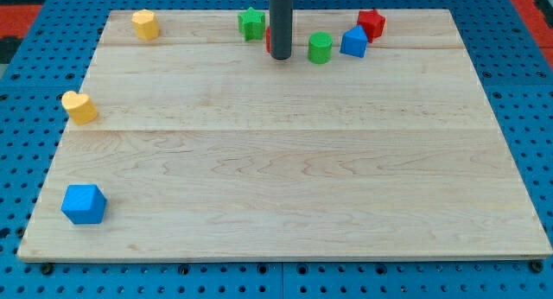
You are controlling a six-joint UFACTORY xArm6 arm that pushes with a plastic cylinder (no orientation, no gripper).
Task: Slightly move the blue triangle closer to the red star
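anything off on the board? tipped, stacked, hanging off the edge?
Nothing stands out. All blocks sit flat on the board. My tip rests left of the green cylinder, partly hiding a red block. The blue triangle already sits against the red star.

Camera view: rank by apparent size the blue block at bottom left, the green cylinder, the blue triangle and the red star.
1. Blue block at the view's bottom left: largest, though nearness to the camera may inflate it.
2-4. Blue triangle, red star and green cylinder look alike; not ranked.
My tip sits left of the cylinder.
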